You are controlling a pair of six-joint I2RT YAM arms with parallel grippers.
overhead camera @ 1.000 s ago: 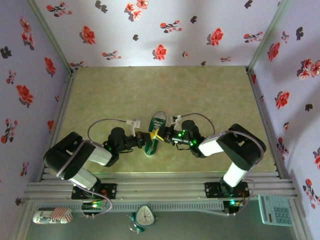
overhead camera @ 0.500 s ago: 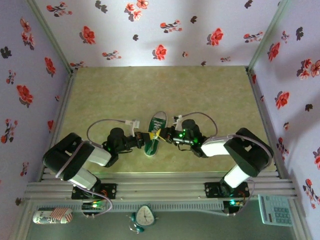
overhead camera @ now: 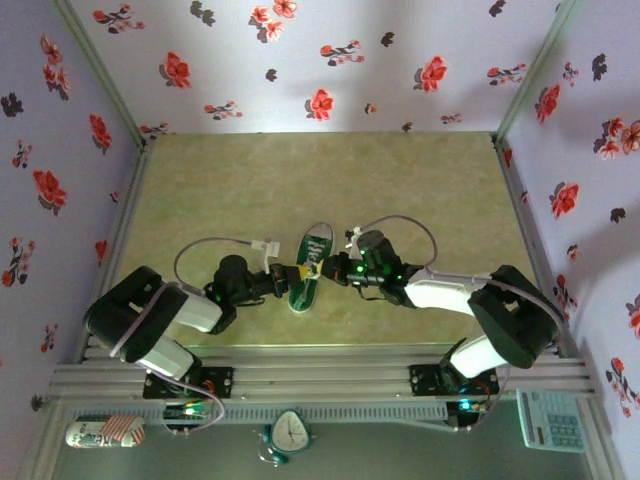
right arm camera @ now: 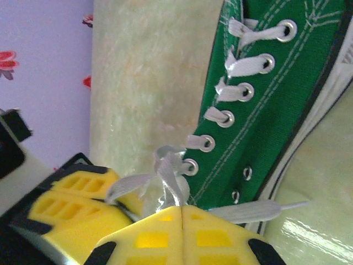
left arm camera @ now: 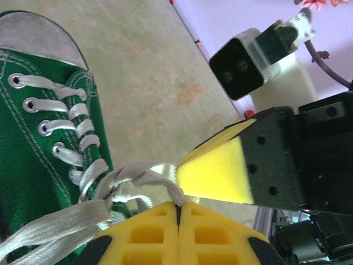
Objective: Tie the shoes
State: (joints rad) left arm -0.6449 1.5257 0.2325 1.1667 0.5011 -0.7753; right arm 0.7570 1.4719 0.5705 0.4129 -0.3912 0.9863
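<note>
The dark green sneaker [overhead camera: 308, 268] lay near the middle of the table [overhead camera: 300, 170], a little toward my bases. Its white toe cap [left arm camera: 38, 33] pointed away from me and its heel toward me. I had one end effector on either side of it, and the two met over the ankle end of the lacing.

My left end effector [left arm camera: 178, 208] had its yellow pads pressed together. A strand of the white laces [left arm camera: 138, 174] ran straight into the seam between them, so it was pinching lace just off the last eyelets. My right end effector [right arm camera: 182, 210] was likewise clamped on lace: a twisted strand rose from beside the eyelets [right arm camera: 205, 143] and vanished between its pads.

The two end effectors were tip to tip, nearly touching. From my left wrist, the right one's yellow pad sat just above and to the right of my own fingertips. The laces bunched into a twist between them, right above the shoe. One flat lace end trailed loose from under my right fingers, out past the white sole rim.

My left arm [overhead camera: 165, 320] reached in from the left with its elbow folded low near its base and its forearm pointing right toward the shoe. My right arm [overhead camera: 500, 315] mirrored it, with its elbow out toward the right wall and its forearm stretched leftward, low over the table.
</note>
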